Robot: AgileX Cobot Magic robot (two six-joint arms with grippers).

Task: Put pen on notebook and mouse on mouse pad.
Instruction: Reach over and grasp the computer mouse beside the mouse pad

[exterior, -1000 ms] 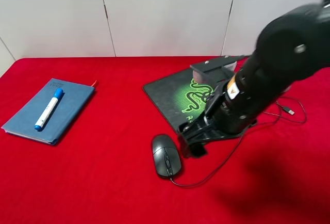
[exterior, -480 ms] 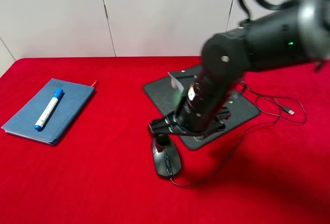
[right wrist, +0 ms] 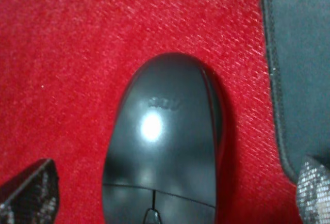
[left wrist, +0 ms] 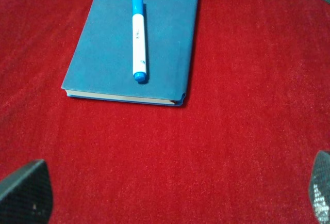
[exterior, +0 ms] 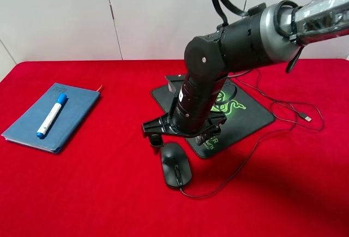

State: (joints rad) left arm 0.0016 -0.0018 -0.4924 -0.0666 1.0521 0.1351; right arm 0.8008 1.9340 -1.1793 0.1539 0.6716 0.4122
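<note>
The right arm (exterior: 210, 78) hides part of the mouse pad (exterior: 253, 114). The frame edge cuts the mouse (right wrist: 165, 141) at its scroll wheel. Lettering embossed on the notebook (left wrist: 165, 53) is unreadable.

A flat table covered in bright red, velvety cloth (exterior: 82, 193) fills the scene. Behind the table's far edge rises a plain white panelled wall (exterior: 174, 13), split by thin dark vertical seams (exterior: 112, 16). Soft, even light falls across the table.

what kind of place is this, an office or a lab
Probably a robot lab bench staged as a desk: red cloth, plain white wall panels, and a notebook, mouse and mouse pad set out by a robot arm.
</note>
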